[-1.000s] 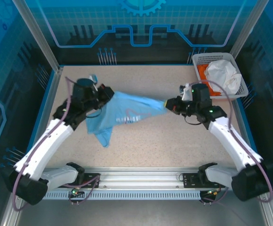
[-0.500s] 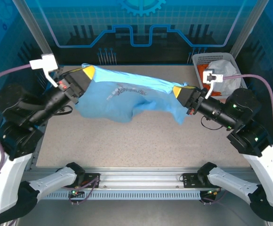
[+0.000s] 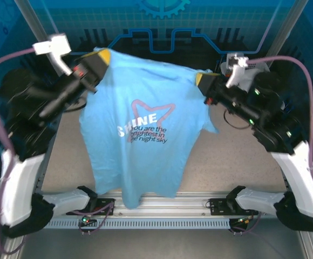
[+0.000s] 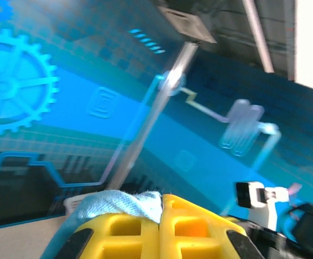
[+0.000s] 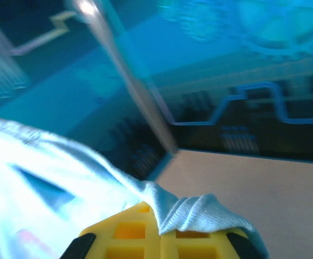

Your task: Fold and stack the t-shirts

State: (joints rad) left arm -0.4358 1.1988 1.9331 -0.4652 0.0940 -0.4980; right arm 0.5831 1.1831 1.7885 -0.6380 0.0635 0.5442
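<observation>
A light blue t-shirt (image 3: pixel 145 135) with white lettering and a star outline hangs spread out high above the table, its hem down near the front rail. My left gripper (image 3: pixel 103 55) is shut on its left shoulder, with cloth (image 4: pixel 118 204) bunched between the yellow fingers (image 4: pixel 189 226). At the other shoulder my right gripper (image 3: pixel 201 81) is shut too, and a fold of cloth (image 5: pixel 199 210) drapes over its yellow fingers (image 5: pixel 124 234). A basket with more cloth is partly hidden behind the right arm.
The speckled table (image 3: pixel 232 156) lies below the hanging shirt. A metal rail (image 3: pixel 162 208) with both arm bases runs along the near edge. Blue walls and metal posts (image 3: pixel 38 32) enclose the table.
Both arms have lifted the light blue t-shirt from a lower height to high in the air. It went from bunched and stretched between the grippers to hanging flat, print facing the camera.
</observation>
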